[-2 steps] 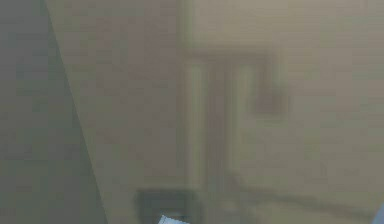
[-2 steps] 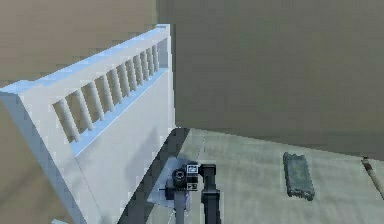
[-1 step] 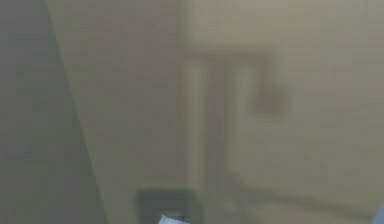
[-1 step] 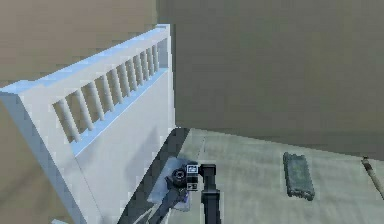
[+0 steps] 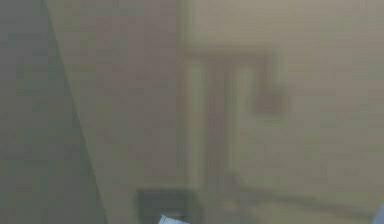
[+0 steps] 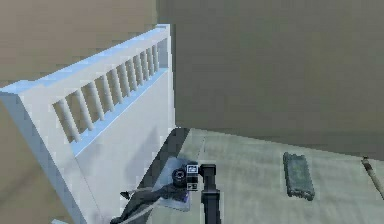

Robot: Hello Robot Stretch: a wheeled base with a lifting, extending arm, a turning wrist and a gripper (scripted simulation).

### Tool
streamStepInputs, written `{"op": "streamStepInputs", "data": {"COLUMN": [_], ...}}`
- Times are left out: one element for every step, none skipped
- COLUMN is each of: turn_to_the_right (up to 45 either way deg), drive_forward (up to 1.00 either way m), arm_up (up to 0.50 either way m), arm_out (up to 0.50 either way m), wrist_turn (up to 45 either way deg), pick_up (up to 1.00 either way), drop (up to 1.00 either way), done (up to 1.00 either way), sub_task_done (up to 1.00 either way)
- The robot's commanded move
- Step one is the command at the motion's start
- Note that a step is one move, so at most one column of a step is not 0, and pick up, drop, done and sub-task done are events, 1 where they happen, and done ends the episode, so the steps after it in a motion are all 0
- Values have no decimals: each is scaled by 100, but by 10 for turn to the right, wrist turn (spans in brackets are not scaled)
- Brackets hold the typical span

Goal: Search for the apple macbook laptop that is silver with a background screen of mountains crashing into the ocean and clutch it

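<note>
My arm [image 6: 210,203] rises from the bottom edge of the arm side view, over a bed with a grey-green cover [image 6: 250,165]. The gripper [image 6: 135,208] reaches left from the white marker squares [image 6: 183,176] toward the foot of a white slatted headboard [image 6: 100,100]. A pale patch lies on the cover around the gripper's body, so I cannot tell whether it holds anything. In the forward view, a dark shape [image 5: 170,200] with a small pale bluish corner [image 5: 173,218] sits at the bottom edge; what it is cannot be made out.
A dark grey oblong thing [image 6: 297,175] lies on the bed cover to the right of the arm. Beige walls stand behind the headboard and the bed. A beige surface with blurred darker upright and bar shapes stands close ahead in the forward view.
</note>
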Motion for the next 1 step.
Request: {"op": "streamStepInputs", "data": {"turn_to_the_right": [0], "drive_forward": [0], "arm_up": [0], "arm_out": [0], "wrist_turn": [450], "pick_up": [0], "drop": [0], "done": [0], "sub_task_done": [0]}}
